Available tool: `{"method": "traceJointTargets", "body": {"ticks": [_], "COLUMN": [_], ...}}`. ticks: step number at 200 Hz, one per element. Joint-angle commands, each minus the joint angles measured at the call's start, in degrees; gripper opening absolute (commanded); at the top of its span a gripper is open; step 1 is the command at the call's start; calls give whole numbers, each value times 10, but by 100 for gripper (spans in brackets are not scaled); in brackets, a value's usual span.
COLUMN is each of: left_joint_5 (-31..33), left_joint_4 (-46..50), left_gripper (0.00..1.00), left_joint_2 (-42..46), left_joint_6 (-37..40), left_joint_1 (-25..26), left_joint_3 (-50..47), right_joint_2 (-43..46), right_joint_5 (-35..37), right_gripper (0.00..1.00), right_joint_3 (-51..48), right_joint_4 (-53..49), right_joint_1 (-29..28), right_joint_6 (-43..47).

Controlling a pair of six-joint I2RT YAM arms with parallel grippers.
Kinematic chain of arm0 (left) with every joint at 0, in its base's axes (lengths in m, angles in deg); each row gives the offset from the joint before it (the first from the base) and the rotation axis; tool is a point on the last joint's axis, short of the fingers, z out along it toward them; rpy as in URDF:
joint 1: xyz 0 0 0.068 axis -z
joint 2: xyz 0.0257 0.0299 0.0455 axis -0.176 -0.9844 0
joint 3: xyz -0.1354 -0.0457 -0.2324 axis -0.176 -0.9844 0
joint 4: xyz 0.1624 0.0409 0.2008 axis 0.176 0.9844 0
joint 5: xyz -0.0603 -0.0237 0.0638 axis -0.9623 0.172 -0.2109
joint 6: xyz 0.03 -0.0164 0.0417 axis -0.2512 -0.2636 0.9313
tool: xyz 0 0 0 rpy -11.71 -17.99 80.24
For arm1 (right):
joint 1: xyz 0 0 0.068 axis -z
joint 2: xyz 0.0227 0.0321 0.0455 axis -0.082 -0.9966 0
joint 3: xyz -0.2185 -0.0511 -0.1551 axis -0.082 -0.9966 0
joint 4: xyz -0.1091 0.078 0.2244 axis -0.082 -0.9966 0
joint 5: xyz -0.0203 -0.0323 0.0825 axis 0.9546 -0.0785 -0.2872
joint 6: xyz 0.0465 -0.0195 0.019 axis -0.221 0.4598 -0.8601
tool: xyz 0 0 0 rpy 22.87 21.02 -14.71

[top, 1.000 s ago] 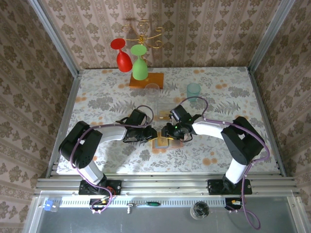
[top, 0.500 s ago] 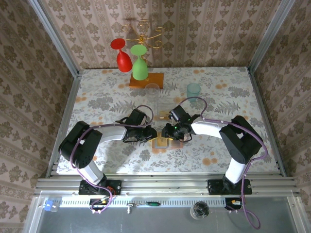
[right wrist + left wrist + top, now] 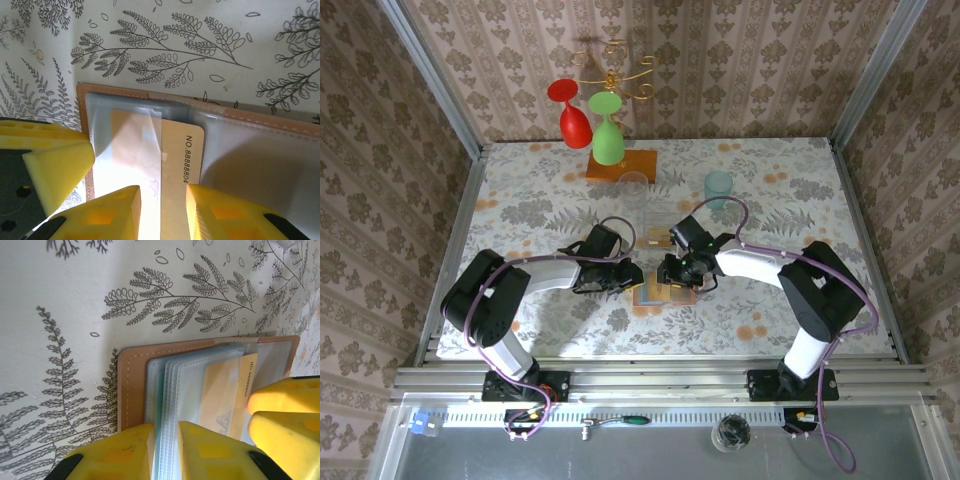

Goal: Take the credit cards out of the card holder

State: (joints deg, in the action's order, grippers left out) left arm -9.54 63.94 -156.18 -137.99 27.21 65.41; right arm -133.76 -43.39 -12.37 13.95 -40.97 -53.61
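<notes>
Two tools meet at the card holder, which lies open on the worktop. The left tool clamps the holder's stack of clear sleeves. One tan credit card protrudes partway from a sleeve; the fingers of the right tool stand over it, and we cannot tell whether they grip it.

Tabletop: pale cloth, grey leaf and orange flower print.
Glass rack: gold curled hooks, orange wooden base, far centre.
Red glass, green glass: hung upside down on rack.
Clear glass: just before base.
Teal cup: upright, right of clear glass.
Screwdriver, green handle: lying on grey tray below tabletop edge.
Walls: brown patterned paper.
</notes>
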Motion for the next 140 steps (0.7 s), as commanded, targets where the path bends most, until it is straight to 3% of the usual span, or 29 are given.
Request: {"method": "traceJointTargets", "body": {"ticks": [1, 39, 140], "left_joint_5": [13, 9, 8], "left_joint_4": [40, 50, 45], "left_gripper": [21, 21, 9], "left_joint_2": [21, 33, 6], "left_joint_6": [11, 12, 9], "left_joint_1": [-6, -4, 25], "left_joint_3": [6, 20, 37], "right_joint_2": [22, 23, 12], "right_joint_5": [15, 15, 10], "right_gripper": [30, 31, 31], "right_joint_3": [16, 13, 4], "right_joint_4": [-25, -23, -15], "right_joint_1": [-4, -4, -4], "right_joint_6": [13, 12, 13]}}
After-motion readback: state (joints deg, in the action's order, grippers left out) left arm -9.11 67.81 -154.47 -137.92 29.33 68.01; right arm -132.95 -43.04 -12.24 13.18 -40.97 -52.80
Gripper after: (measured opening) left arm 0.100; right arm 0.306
